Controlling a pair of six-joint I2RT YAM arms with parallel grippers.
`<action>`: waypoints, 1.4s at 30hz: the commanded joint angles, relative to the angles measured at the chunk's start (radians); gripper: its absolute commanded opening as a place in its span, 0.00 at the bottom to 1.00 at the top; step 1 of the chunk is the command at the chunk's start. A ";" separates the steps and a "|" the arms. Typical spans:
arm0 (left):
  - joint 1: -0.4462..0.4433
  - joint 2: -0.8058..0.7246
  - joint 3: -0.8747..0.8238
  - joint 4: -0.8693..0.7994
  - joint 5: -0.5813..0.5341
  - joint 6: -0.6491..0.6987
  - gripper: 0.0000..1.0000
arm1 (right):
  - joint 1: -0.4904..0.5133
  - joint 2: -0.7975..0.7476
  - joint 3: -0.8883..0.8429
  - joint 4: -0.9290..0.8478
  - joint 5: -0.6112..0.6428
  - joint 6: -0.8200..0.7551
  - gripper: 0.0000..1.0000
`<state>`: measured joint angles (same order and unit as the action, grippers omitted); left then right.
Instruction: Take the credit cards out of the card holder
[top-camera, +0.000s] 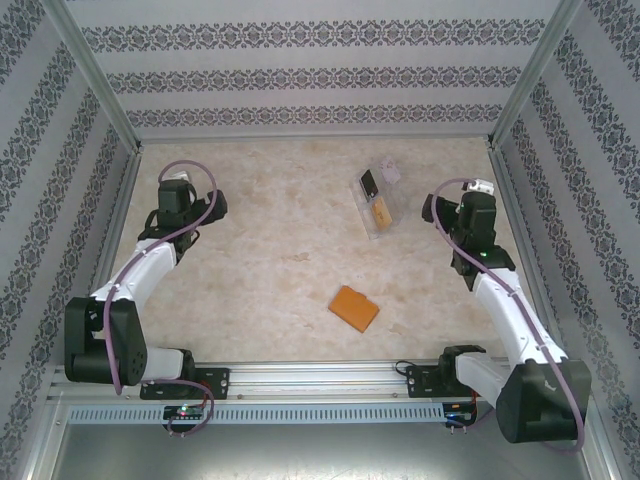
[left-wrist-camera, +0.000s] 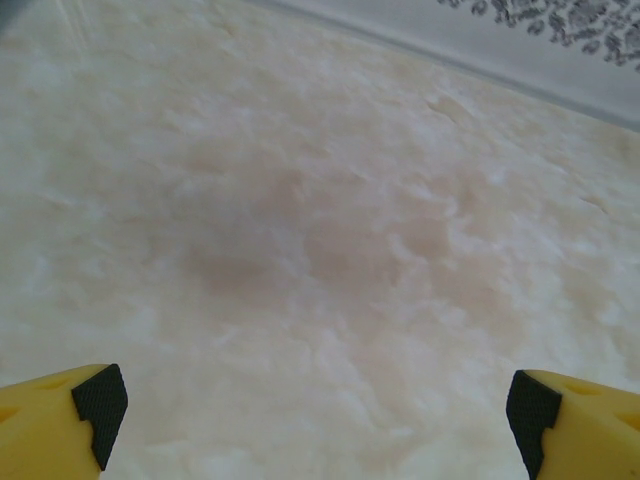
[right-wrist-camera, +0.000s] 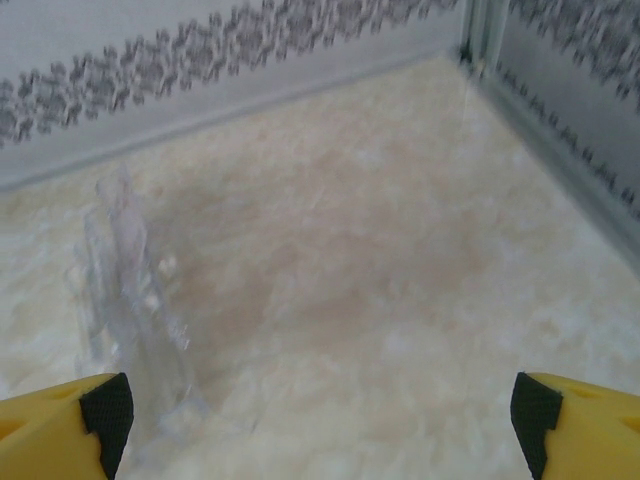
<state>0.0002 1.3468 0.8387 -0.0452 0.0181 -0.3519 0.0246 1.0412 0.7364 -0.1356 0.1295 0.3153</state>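
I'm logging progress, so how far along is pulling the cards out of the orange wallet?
Not done yet, though a dark card and a yellow card lie in the clear tray. In hand: nothing; the left end effector and right end effector are open. Left: the orange wallet lies closed; cards inside can't be seen.

A: What is enclosing the work area?
B: Patterned walls (top-camera: 300, 75) are standing left, right and far; aluminium posts (top-camera: 95, 75) are framing the far corners.
A: Surface?
B: A beige marbled tabletop (top-camera: 270, 270) is lying evenly lit.
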 joint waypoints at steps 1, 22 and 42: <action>-0.003 -0.030 0.009 -0.134 0.086 -0.078 0.99 | 0.045 -0.023 0.068 -0.323 -0.123 0.075 0.98; -0.003 -0.098 0.011 -0.173 0.089 -0.042 0.99 | 0.765 0.427 0.188 -0.550 -0.041 0.258 0.67; -0.030 -0.061 0.027 -0.174 0.196 -0.093 1.00 | 0.769 0.673 0.236 -0.344 -0.001 0.364 0.68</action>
<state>-0.0101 1.2636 0.8383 -0.1986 0.1772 -0.4103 0.7963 1.6550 0.9619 -0.5850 0.0853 0.6071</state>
